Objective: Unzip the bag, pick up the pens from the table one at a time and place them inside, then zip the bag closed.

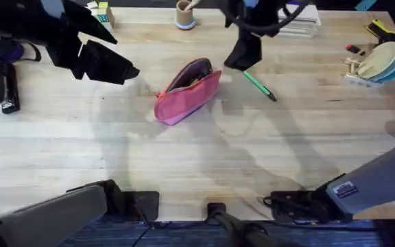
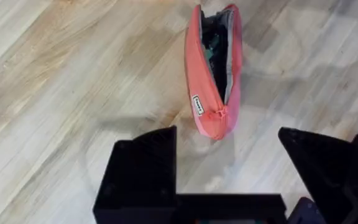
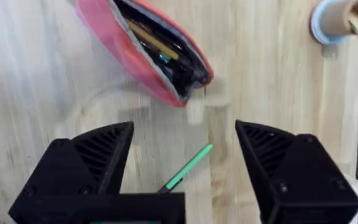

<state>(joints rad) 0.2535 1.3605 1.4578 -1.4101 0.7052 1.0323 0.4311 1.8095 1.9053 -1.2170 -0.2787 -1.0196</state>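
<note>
While both arms hang over the far half of the table, the overhead view shows the bag lying near the middle, its zipper undone and its mouth gaping toward the far side. A green pen lies on the wood just to the right of it, close but apart. The right gripper hovers over the pen's far end, and the left gripper sits well off to the left of the bag, holding nothing. A tan cup stands at the far edge.

From the left wrist, the left gripper has its fingers spread wide with bare table between them; the bag lies just beyond, unzipped, dark items visible inside.

From the right wrist, the right gripper is also spread wide, and the pen lies on the table between its fingers, untouched. The bag sits just past it, open, with pens showing inside. The cup is at the corner.
</note>
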